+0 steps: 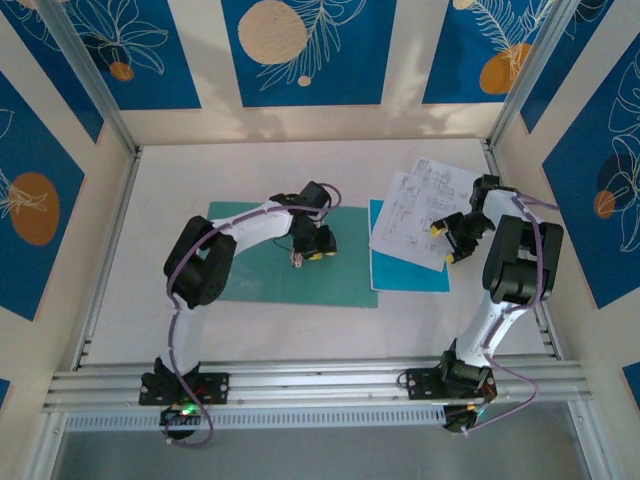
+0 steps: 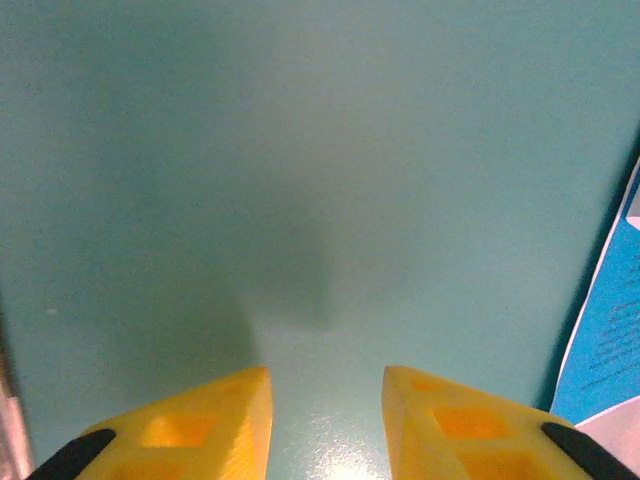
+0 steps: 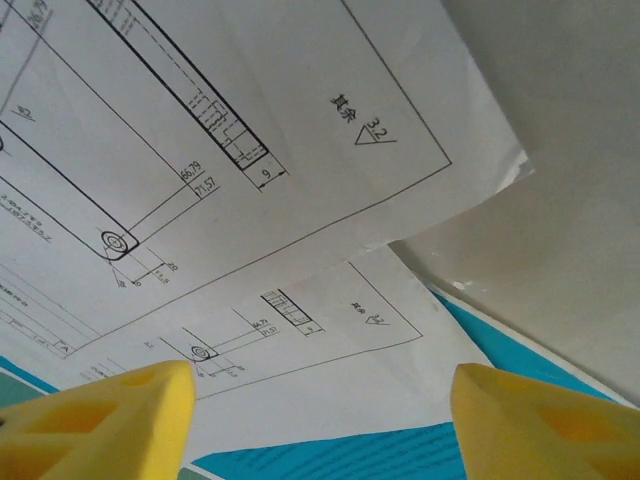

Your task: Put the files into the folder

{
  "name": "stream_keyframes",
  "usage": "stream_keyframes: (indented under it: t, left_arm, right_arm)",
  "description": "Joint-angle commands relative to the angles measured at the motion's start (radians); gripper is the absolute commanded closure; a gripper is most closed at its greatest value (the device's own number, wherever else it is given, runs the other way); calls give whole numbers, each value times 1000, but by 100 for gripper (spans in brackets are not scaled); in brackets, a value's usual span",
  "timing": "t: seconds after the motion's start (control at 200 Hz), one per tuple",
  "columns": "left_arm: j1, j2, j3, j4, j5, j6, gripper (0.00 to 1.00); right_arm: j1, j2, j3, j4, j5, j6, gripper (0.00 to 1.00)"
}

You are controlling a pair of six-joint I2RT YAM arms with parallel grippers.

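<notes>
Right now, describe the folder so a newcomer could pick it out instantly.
On the white table, look centre, under the left gripper: the folder is the large flat teal-green rectangle. The cyan sheet beside its right edge is brighter blue and carries white printed sheets; the folder is duller, greener, paperless.

Your left arm [image 1: 255, 222] and right arm [image 1: 487, 322] are white with black joints, lilac cables [image 1: 175, 290] and yellow fingers [image 2: 200, 430].

Blue leaf-patterned walls [image 1: 340, 60] surround a white table [image 1: 300, 170].

The white sheets [image 1: 410, 215] cover part of the cyan-blue sheet [image 1: 405, 276]; the left arm [image 1: 250, 226] overlaps the folder [image 1: 335, 283].
</notes>
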Motion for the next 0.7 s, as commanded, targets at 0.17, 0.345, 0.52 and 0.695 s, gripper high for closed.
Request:
stream_keyframes:
  t: [0.17, 0.345, 0.52, 0.695]
  left_arm:
    - [-17, 35, 3, 30, 18, -21, 67]
    - [-17, 31, -1, 32, 22, -20, 68]
    - [-17, 27, -8, 34, 25, -19, 68]
    - [-17, 30, -9, 42, 31, -26, 68]
  right_arm:
    - [7, -70, -61, -6, -88, 263, 18]
    - [29, -57, -14, -91, -50, 395, 1]
    - [38, 9, 38, -171, -100, 485, 0]
    - [59, 51, 75, -183, -140, 555, 0]
